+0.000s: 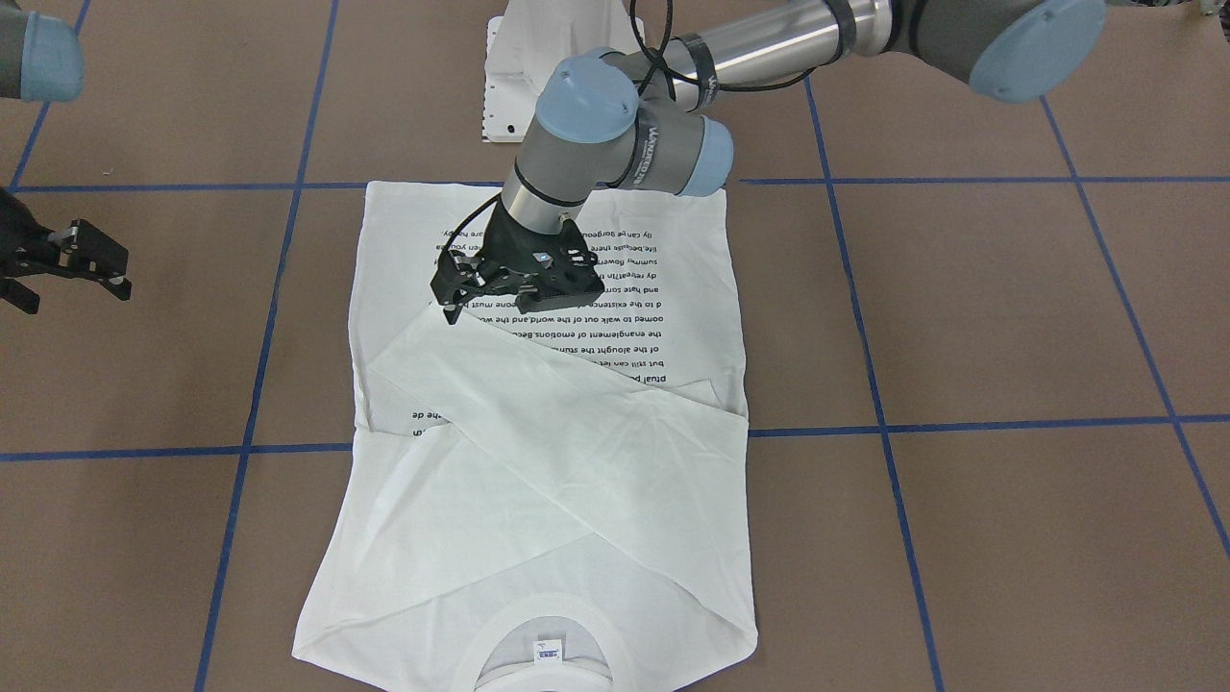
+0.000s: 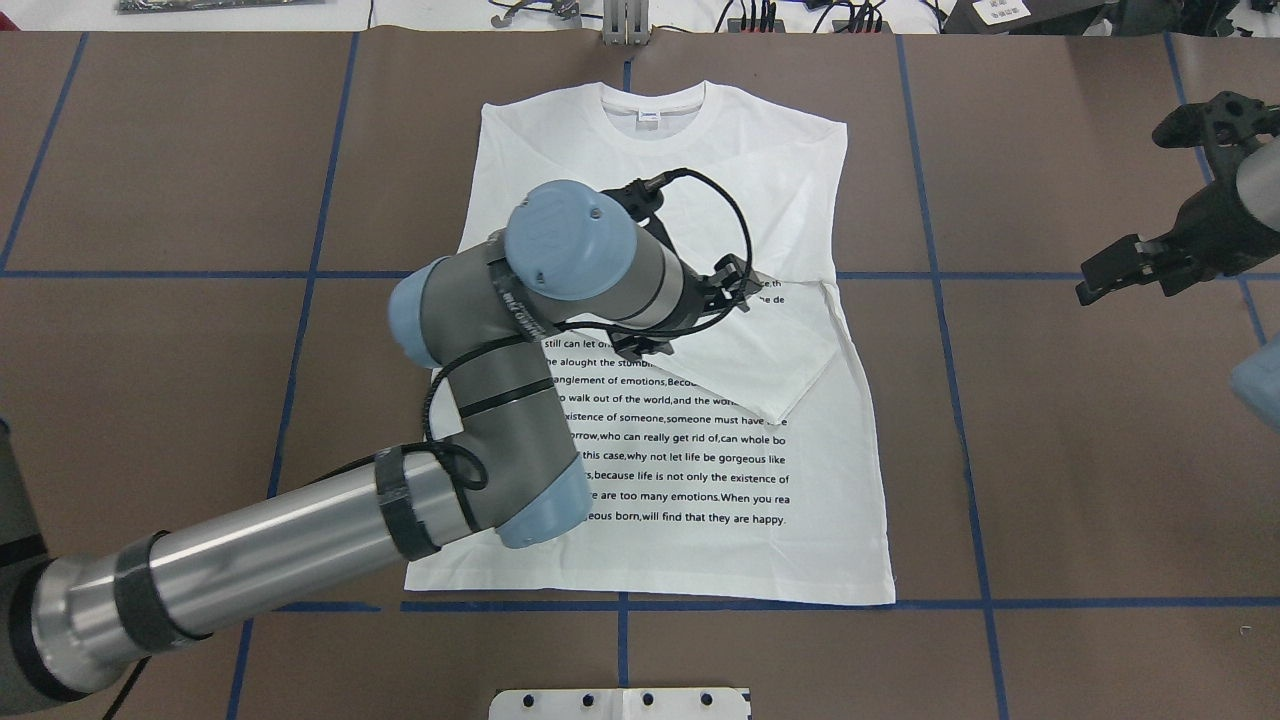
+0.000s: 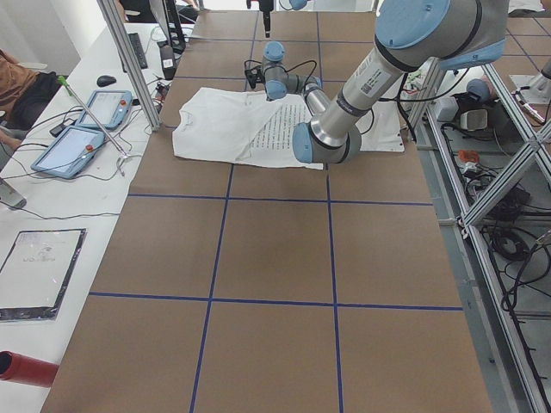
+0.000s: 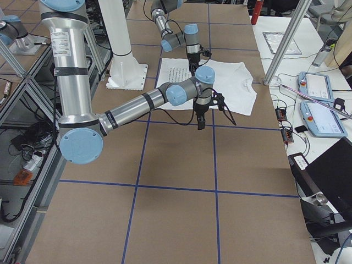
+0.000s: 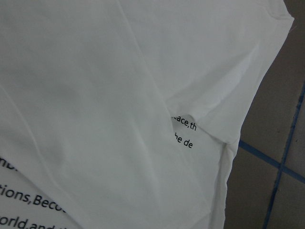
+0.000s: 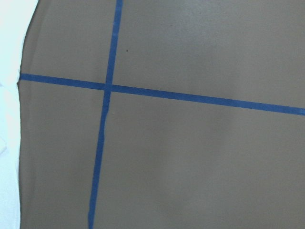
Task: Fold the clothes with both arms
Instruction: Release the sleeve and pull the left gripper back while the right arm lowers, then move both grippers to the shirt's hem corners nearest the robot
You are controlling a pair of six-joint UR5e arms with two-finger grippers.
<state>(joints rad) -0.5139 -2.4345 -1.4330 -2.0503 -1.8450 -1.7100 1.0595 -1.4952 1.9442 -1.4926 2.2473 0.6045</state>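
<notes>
"Where's the T-shirt (image 2: 720, 440) sitting?"

"Flat on the brown surface (image 2: 1050, 450), about in the middle, print facing up. The collar (image 2: 655, 105) is on the side away from the robot, and you can see the little neck label (image 2: 650, 115) inside it. The hem lies near the robot's base."

"And the sleeves?"

"One sleeve (image 1: 538, 413) lies slantwise across the chest, over the top lines of the black text (image 2: 680, 460). Its cuff end points to the robot's right."

"What about the left claw (image 1: 485, 303)?"

"It's hovering over that sleeve, and the fingertips are clear of the cloth. The jaws look spread and they aren't pinching any fabric."

"And the other one?"

"The right claw (image 1: 72, 274) hangs well off to the shirt's side, above the bare surface and the blue tape lines (image 2: 940, 275). It's released and carries nothing."
</notes>
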